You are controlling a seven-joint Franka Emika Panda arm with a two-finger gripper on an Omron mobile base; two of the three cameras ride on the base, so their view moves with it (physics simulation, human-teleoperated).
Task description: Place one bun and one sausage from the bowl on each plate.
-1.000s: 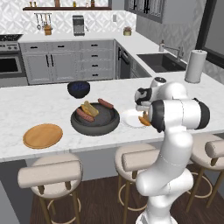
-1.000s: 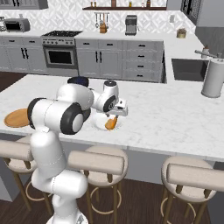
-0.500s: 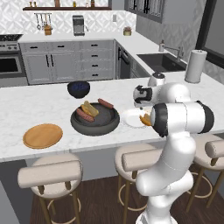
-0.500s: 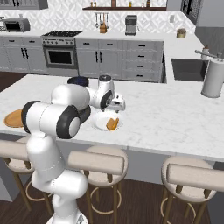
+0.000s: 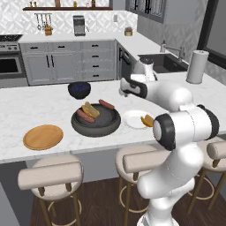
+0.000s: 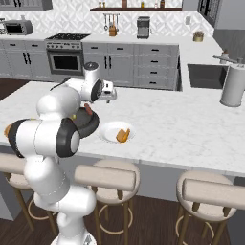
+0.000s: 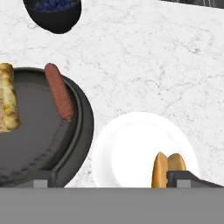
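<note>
Above the desk (image 5: 53,103) hang the jaws (image 5: 124,86), apart and empty, between the white plate (image 7: 127,153), bun (image 7: 168,168) aboard, and the bowl (image 5: 96,123). Next, I'd judge, comes a sausage (image 7: 58,91): drop straight over its middle, jaws across its width, clear of the rim.

Bare marble is seen at 12 o'clock of the white plate (image 7: 131,153) | 9 o'clock blocked by the bowl (image 7: 83,127), its rim just beside | blue bowl (image 7: 54,15) stands at 11 o'clock, well apart
</note>
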